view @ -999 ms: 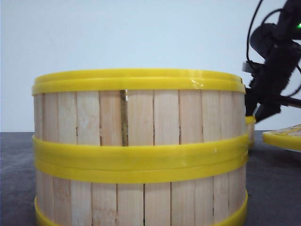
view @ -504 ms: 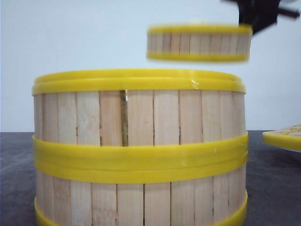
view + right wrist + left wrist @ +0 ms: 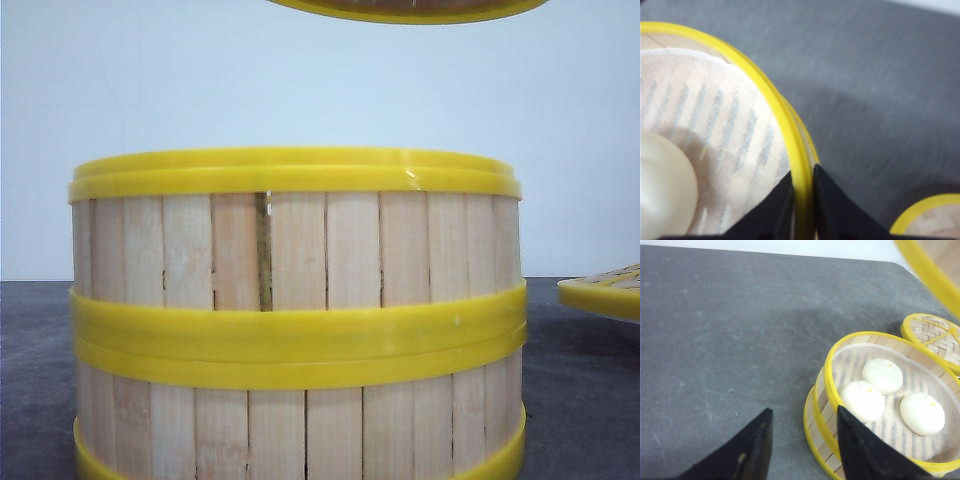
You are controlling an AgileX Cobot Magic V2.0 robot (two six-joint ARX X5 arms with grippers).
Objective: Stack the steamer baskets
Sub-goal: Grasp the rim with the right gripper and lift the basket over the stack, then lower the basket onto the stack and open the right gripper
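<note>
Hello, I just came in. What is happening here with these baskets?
The robot is stacking steamer baskets. Two baskets already stand stacked on the dark table, and the upper one holds three white buns. The right gripper is shut on the rim of a third basket, which hangs high above the stack, not yet set down. The left gripper is open and empty beside the stack. A woven lid lies nearby.
</note>
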